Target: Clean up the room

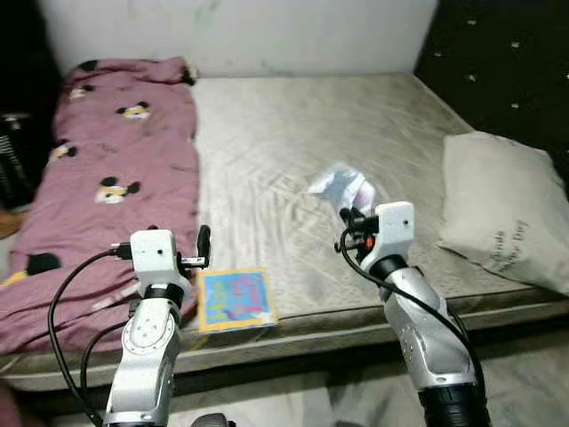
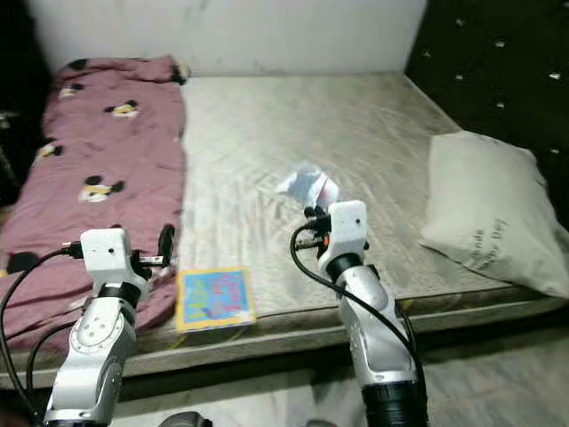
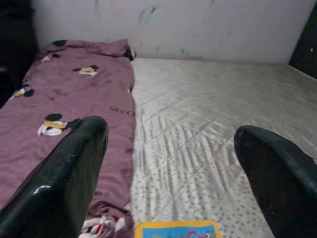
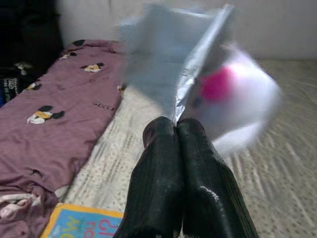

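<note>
Above bed (image 1: 356, 124): right gripper (image 4: 177, 130) jaws pinched tight on silver wrapper (image 4: 173, 64); left gripper (image 3: 171, 148) jaws wide, empty. Litter pickup underway; next calls for bin.

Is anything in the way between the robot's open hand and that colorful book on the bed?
Nothing visible. The left gripper is open above the mattress, with the book lying flat near the bed's edge, just beside the pink blanket.
</note>
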Controlling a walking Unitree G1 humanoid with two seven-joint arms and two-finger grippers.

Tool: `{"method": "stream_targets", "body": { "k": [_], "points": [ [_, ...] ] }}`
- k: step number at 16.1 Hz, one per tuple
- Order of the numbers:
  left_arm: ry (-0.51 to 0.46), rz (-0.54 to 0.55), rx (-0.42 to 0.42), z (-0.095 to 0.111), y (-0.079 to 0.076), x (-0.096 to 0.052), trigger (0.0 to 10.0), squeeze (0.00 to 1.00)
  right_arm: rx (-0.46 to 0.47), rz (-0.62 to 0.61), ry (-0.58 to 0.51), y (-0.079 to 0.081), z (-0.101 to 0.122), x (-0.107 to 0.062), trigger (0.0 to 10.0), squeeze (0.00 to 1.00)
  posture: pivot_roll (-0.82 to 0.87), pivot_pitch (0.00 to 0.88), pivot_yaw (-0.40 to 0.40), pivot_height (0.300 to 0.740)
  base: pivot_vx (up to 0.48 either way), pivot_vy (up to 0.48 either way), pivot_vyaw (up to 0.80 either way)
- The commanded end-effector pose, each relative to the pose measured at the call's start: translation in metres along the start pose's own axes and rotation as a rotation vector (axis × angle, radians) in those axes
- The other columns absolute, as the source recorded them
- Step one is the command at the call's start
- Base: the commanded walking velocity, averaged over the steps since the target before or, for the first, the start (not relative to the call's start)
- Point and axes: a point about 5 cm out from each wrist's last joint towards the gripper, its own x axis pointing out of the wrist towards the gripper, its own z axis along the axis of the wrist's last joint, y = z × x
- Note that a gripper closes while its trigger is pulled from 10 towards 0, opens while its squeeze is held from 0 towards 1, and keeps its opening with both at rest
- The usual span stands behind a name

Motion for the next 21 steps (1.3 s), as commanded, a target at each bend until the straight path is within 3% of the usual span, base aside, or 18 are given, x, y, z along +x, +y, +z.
{"method": "stream_targets", "body": {
  "k": [1,6,13,21],
  "points": [
    [-0.011,-0.025,-0.017,0.0028,-0.0067,0.0006,10.0,0.00,-0.010,-0.018,0.007,-0.0071,-0.0007,-0.0023,10.0,0.00,-0.07,0.000,-0.001,0.740,0.000,0.000,0.00],
    [-0.001,-0.015,-0.016,0.0016,-0.0062,0.0007,10.0,0.00,-0.049,0.009,0.004,-0.0043,-0.0006,-0.0016,10.0,0.00,-0.07,0.000,-0.002,0.740,0.000,0.000,0.00],
    [-0.004,-0.020,-0.022,0.0017,-0.0074,0.0009,10.0,0.00,-0.046,0.008,0.010,-0.0047,-0.0018,-0.0018,10.0,0.00,-0.07,0.000,-0.005,0.740,0.000,0.410,0.00],
    [-0.004,-0.032,-0.029,0.0022,-0.0082,0.0020,10.0,0.00,-0.054,0.001,0.013,-0.0057,-0.0025,-0.0025,10.0,0.00,-0.07,0.000,-0.002,0.740,0.000,0.133,0.00]
  ]
}}
